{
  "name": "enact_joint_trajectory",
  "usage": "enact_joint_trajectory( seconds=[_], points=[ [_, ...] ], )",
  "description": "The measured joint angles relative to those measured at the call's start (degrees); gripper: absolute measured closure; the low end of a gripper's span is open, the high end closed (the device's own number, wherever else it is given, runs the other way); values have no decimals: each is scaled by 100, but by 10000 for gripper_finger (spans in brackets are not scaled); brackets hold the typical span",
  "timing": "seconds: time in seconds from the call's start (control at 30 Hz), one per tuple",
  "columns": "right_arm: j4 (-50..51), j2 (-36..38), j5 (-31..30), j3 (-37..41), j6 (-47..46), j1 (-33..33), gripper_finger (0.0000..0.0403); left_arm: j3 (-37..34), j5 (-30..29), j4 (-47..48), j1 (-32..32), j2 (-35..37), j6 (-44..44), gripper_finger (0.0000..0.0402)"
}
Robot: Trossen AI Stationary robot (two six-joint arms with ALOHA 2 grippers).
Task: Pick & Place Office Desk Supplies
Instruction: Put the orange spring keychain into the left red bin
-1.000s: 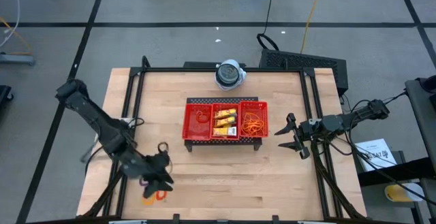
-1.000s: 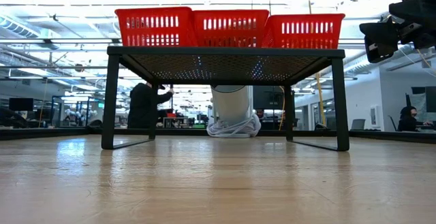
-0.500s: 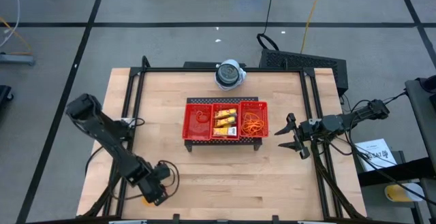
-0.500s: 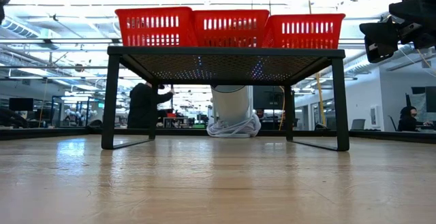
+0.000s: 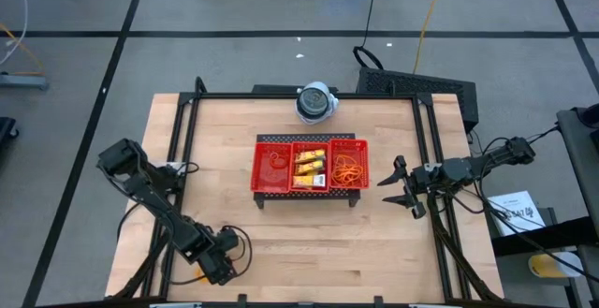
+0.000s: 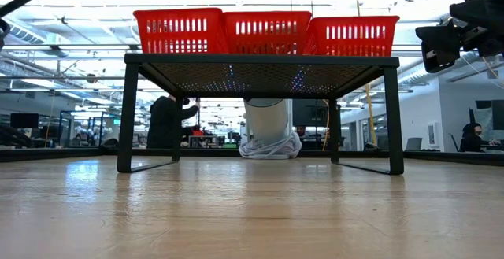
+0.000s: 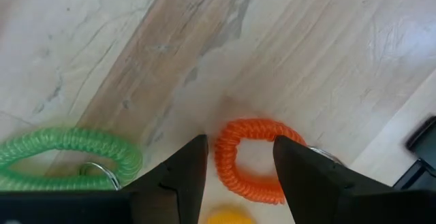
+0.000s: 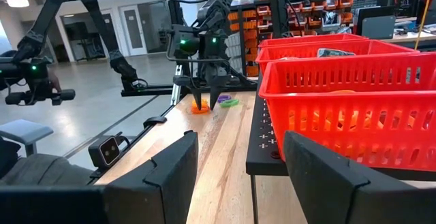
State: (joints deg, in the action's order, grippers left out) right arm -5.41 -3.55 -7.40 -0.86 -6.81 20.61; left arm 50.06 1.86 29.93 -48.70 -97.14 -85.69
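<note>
Coiled rings lie flat on the wood near the table's near-left corner: an orange one [image 7: 255, 157] and a green one [image 7: 65, 157] with a metal key ring. My left gripper [image 7: 238, 146] points down over the orange ring, open, one finger on each side of part of its coil. The right wrist view shows this gripper [image 8: 204, 88] far off, above the orange ring [image 8: 199, 107] and a purple ring [image 8: 227, 102]. My right gripper [image 5: 398, 184] waits open and level at the table's right edge. The red tray [image 5: 309, 166] holds yellow packets [image 5: 310, 166] and orange rubber bands [image 5: 349, 168]. My left gripper comes at the orange ring from above, pointing down, with its fingers [image 7: 184, 169] astride one side of the coil [image 7: 225, 163]. Whether they touch the ring I cannot tell. The ring lies flat on the table.
The red tray sits on a black mesh stand [image 6: 260, 66] at the table's middle. A round white-grey device [image 5: 315, 102] stands at the far edge. A black frame rail [image 7: 422, 139] runs close to the rings. Bare wood [image 5: 328, 242] lies between the stand and the near edge.
My left gripper has sunk toward the table and gone toward the near edge, tipping from a slant until it points almost straight down. It now stands over the rings and hides them in the high view. The rings lie where they were.
</note>
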Motion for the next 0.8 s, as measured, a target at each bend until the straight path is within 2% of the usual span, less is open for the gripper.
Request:
enact_joint_trajectory(
  seconds=[0.47,0.67,0.8],
  points=[
    [0,0,0,-1,0,1,197,-8,-133,386,18,-15,52,230],
    [0,0,0,0,0,0,197,-21,-208,381,21,-26,160,296],
    [0,0,0,-1,-1,0,197,-26,-484,381,16,-28,156,343]
  ],
)
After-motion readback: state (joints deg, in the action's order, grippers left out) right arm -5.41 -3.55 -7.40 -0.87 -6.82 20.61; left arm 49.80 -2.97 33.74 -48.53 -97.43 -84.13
